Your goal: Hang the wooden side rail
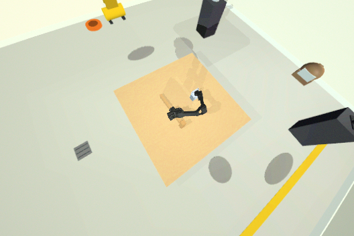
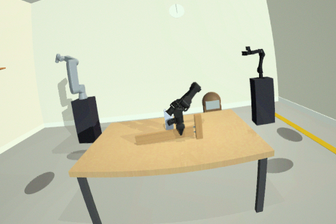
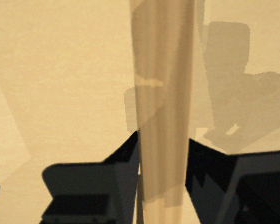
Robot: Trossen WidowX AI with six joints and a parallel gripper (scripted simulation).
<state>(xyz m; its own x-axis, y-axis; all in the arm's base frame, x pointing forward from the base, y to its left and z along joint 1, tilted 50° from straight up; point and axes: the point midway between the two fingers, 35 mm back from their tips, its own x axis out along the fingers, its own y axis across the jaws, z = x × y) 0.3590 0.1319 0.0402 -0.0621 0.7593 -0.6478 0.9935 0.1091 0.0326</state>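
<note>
The wooden side rail (image 1: 165, 100) (image 2: 153, 137) (image 3: 163, 105) lies lengthwise towards the headboard post, its far end low at the tabletop. The post (image 1: 182, 124) (image 2: 198, 126) stands upright on the table at the rail's near end. Small grey metal bits, seemingly the steel hooks (image 2: 194, 127), show between rail end and post; whether they sit on the pins is too small to tell. The slot and pins are hidden. My gripper (image 2: 181, 133) (image 3: 153, 133) is shut on the rail, near its post end, with one finger on each side.
The wooden table (image 1: 151, 138) (image 2: 172, 160) carries the rail, the post and my arm. A pale block (image 1: 194, 94) (image 2: 168, 123) stands by the arm's base behind the rail. Other robots on dark pedestals (image 2: 86, 119) (image 2: 263, 100) and a brown chair-like object (image 2: 212, 100) are beyond the table.
</note>
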